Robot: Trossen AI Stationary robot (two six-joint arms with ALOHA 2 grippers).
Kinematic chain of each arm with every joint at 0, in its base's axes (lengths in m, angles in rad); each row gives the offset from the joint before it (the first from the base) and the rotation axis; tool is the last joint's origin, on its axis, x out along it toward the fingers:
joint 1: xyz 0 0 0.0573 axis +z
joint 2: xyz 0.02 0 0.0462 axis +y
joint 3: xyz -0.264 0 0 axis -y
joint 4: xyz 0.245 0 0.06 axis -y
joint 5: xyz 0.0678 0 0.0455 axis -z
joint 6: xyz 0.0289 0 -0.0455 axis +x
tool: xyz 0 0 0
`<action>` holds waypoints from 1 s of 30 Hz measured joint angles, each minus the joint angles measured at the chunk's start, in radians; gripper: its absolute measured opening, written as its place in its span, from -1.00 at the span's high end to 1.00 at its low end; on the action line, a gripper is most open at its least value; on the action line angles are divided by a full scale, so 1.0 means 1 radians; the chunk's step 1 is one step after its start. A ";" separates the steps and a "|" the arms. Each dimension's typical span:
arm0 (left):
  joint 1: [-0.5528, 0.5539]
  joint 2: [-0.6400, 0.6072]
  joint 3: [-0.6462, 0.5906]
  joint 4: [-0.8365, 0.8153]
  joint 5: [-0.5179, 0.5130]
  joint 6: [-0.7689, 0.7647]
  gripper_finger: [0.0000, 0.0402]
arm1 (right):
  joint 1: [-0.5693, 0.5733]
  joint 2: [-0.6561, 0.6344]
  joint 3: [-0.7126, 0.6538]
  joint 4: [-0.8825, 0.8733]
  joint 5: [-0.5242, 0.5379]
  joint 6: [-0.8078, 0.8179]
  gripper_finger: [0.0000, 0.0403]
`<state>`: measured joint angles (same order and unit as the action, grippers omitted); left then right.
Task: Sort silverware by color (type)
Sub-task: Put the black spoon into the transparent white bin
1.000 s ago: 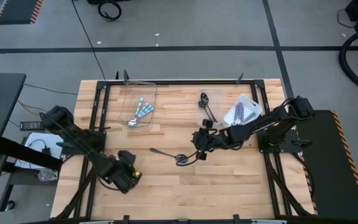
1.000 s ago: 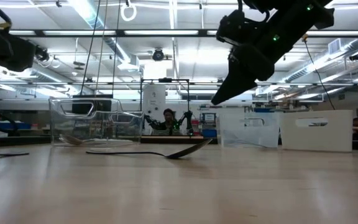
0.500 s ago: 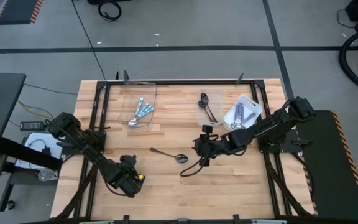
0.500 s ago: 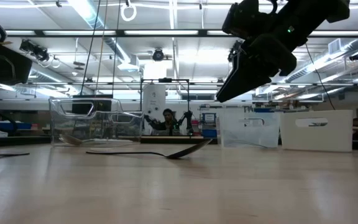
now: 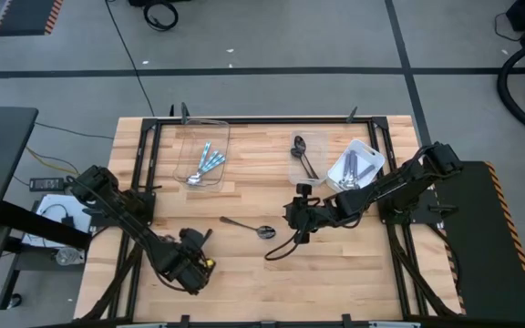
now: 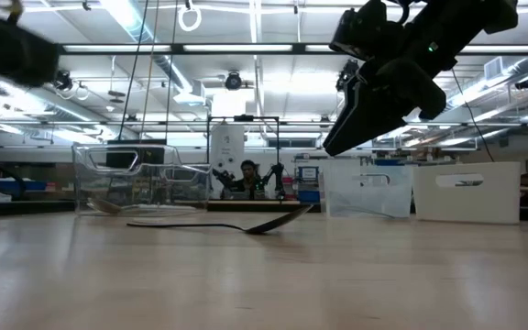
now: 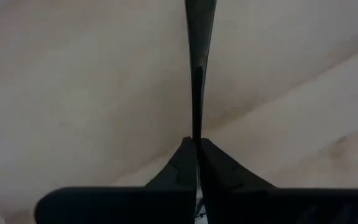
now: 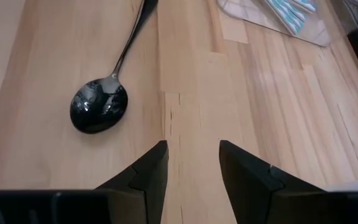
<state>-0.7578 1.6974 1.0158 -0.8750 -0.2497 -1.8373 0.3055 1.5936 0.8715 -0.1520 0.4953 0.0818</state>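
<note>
My left gripper (image 5: 195, 266) is near the table's near edge, left of centre. It is shut on a thin dark spoon handle (image 7: 195, 74), seen in the left wrist view and the high view. My right gripper (image 5: 292, 219) hangs open above the table's middle (image 6: 333, 147), just right of a dark spoon (image 5: 249, 225). That spoon lies flat on the wood (image 6: 246, 225), its bowl (image 8: 99, 107) ahead of the open fingers (image 8: 192, 149) and apart from them. Blue-handled spoons (image 5: 208, 160) lie in a clear container at the far left. My left gripper pinches the dark spoon's narrow handle (image 7: 196, 127) between its two fingertips. The handle runs straight ahead, in line with the fingers. The bowl is out of the picture, so I cannot tell which end is held or whether the spoon is clear of the table.
A clear container (image 5: 303, 157) with dark spoons and a white bin (image 5: 357, 165) with more spoons stand at the far right. A dark cable (image 5: 281, 246) loops on the wood below my right gripper. Bare wood lies along the near edge. A person sits far behind the table (image 6: 247, 176).
My left gripper has moved a little toward the table's near edge. A thin dark line on the table at the low view's left edge no longer shows. My right gripper has drawn slightly toward the table's near edge and stays open.
</note>
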 joint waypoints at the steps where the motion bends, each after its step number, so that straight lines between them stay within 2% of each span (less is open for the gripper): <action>1: 0.000 0.000 0.018 -0.021 -0.033 0.012 0.96 | 0.000 0.000 0.000 0.000 0.000 0.000 0.24; 5: 0.011 0.000 0.061 -0.041 -0.171 0.071 0.96 | 0.000 0.000 0.000 0.003 0.000 -0.005 0.24; 11: 0.073 0.000 0.086 -0.030 -0.378 0.245 0.97 | -0.009 0.000 0.000 0.065 0.000 0.001 0.24; 18: 0.159 0.000 0.086 0.003 -0.483 0.451 0.97 | -0.013 0.000 0.000 0.136 -0.018 -0.038 0.24; 20: 0.183 -0.001 0.086 0.025 -0.532 0.530 0.96 | -0.019 0.000 0.000 0.145 0.003 -0.044 0.24; 25: 0.248 -0.001 0.086 0.102 -0.659 0.755 0.95 | -0.041 -0.006 0.019 0.130 0.161 -0.057 0.24; 30: 0.334 -0.002 0.086 0.267 -0.686 1.084 0.95 | -0.068 -0.053 0.025 0.120 0.187 -0.054 0.24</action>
<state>-0.4236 1.6958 1.1015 -0.6084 -0.9362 -0.7538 0.2379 1.5403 0.8963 -0.0318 0.6819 0.0278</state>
